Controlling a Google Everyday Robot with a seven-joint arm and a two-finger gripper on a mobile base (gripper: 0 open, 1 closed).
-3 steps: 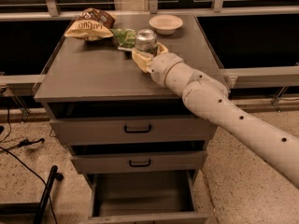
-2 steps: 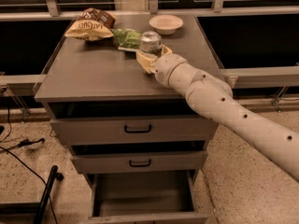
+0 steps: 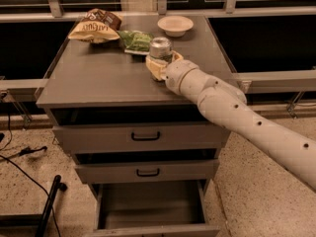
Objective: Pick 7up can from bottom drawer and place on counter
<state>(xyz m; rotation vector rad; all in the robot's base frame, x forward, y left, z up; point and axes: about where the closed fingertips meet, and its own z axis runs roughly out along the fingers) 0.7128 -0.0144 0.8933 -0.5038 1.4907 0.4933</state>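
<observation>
The 7up can (image 3: 161,49) stands upright at the middle right of the counter (image 3: 101,78), its silver top showing. My gripper (image 3: 161,66) reaches in from the right and is shut on the can's lower half, with pale fingers (image 3: 154,68) on either side of it. The white arm (image 3: 237,115) runs diagonally off to the lower right. The bottom drawer (image 3: 148,204) is pulled out below, and the part of its grey floor that shows is bare.
At the back of the counter lie a brown chip bag (image 3: 96,26), a green snack bag (image 3: 136,40) just behind the can, and a white bowl (image 3: 175,24). The two upper drawers (image 3: 145,137) are closed. Cables and a black pole (image 3: 49,209) lie on the floor at left.
The gripper and the can have shifted slightly to the right, away from the green snack bag. Nothing else has moved.
</observation>
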